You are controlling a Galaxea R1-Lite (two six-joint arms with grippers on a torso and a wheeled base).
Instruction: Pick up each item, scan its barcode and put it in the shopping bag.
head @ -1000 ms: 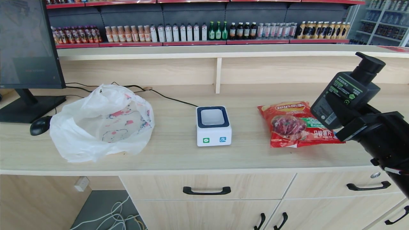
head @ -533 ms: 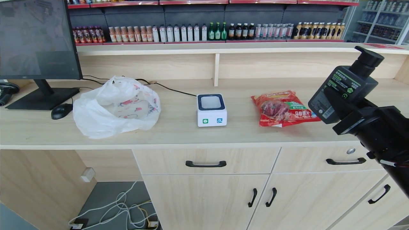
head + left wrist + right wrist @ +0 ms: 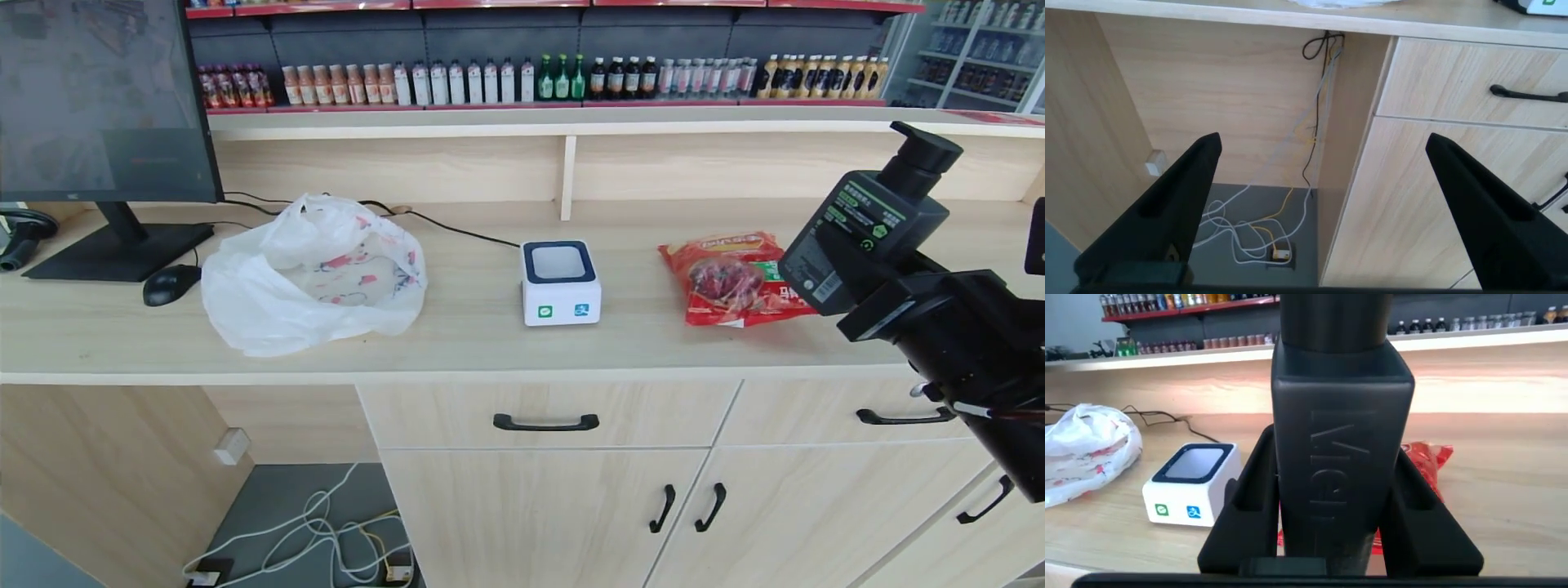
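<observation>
My right gripper point(image 3: 861, 273) is shut on a black pump bottle point(image 3: 873, 229), held tilted above the counter's right end, its barcode label facing left. In the right wrist view the black pump bottle point(image 3: 1339, 449) stands between the fingers point(image 3: 1249, 506). A red chip bag point(image 3: 731, 276) lies on the counter just left of the bottle. The white barcode scanner point(image 3: 560, 282) sits mid-counter. An open white shopping bag point(image 3: 314, 273) rests to its left. My left gripper point(image 3: 1319, 212) hangs open below the counter, facing the cabinet front.
A monitor point(image 3: 102, 98) and black mouse point(image 3: 170, 284) stand at the counter's left end, with a cable point(image 3: 457, 229) running behind the bag. A raised shelf ledge point(image 3: 571, 126) backs the counter. Drawers and cabinet doors point(image 3: 547, 422) lie below.
The head camera has pulled back and shifted, so the whole scene looks smaller and higher. The bottle in my right gripper has drifted slightly left, over the chip bag's right edge.
</observation>
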